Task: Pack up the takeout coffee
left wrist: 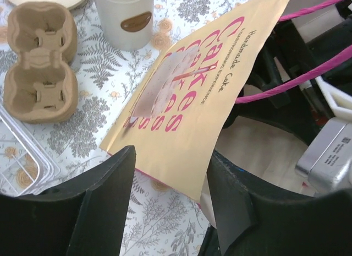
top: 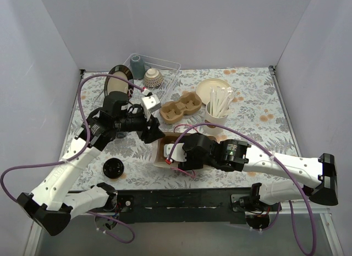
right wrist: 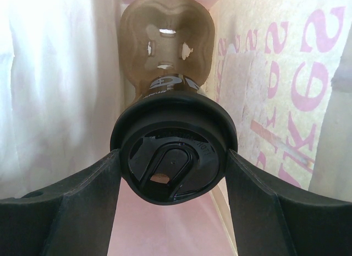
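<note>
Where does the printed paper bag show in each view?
Top external: bag, lower centre, open mouth up.
Left wrist: bag, centre, printed face toward camera.
Right wrist: bag seen from inside, walls all around.
Shared landmark: its pink lettering, in both wrist views only.

The takeout coffee cup (right wrist: 171, 165), black lid on, sits clamped in the right gripper (right wrist: 173, 151), inside the paper bag (right wrist: 275, 74).

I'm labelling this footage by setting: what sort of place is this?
Probably a robot lab booth staged as a café takeout counter: plain white walls enclose a floral-cloth table, with a pulp cup carrier and a printed cake bag on it.
</note>
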You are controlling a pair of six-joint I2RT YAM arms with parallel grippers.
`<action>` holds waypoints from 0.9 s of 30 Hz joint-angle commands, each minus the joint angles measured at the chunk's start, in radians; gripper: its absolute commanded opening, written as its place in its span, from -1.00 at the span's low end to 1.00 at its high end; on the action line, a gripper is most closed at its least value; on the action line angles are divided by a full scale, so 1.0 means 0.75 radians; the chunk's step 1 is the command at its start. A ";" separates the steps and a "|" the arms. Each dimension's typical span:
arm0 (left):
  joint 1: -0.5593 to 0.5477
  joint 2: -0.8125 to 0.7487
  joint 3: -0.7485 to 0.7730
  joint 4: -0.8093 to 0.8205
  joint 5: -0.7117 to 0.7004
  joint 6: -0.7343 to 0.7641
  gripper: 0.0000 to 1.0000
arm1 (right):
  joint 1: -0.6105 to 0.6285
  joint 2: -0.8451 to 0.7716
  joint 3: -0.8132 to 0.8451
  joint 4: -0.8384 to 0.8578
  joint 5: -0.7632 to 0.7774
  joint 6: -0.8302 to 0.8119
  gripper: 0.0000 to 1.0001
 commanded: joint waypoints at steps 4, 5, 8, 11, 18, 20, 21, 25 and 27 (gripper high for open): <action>-0.001 -0.149 0.029 -0.082 -0.121 -0.171 0.23 | 0.021 -0.053 -0.002 0.020 0.029 0.058 -0.13; -0.001 -0.153 0.041 -0.098 -0.125 -0.208 0.24 | 0.023 -0.051 -0.002 0.024 0.039 0.060 -0.13; -0.001 -0.168 0.068 -0.135 -0.119 -0.387 0.26 | 0.023 -0.032 0.006 0.042 0.055 0.064 -0.14; -0.001 -0.170 0.044 -0.129 -0.103 -0.589 0.20 | 0.027 -0.014 0.012 0.050 0.070 0.072 -0.15; -0.003 -0.123 0.015 -0.217 -0.152 -0.807 0.06 | 0.048 -0.010 -0.002 0.055 0.102 0.101 -0.16; -0.001 -0.111 0.027 -0.247 -0.160 -0.801 0.04 | 0.048 -0.010 0.000 0.055 0.104 0.101 -0.16; -0.001 -0.111 0.031 -0.256 -0.184 -0.805 0.04 | 0.050 -0.012 0.000 0.055 0.108 0.101 -0.16; -0.003 -0.094 0.042 -0.317 -0.215 -0.821 0.02 | 0.052 -0.014 0.002 0.050 0.123 0.125 -0.16; -0.003 -0.092 0.031 -0.335 -0.215 -0.838 0.01 | 0.054 -0.014 0.002 0.046 0.133 0.146 -0.16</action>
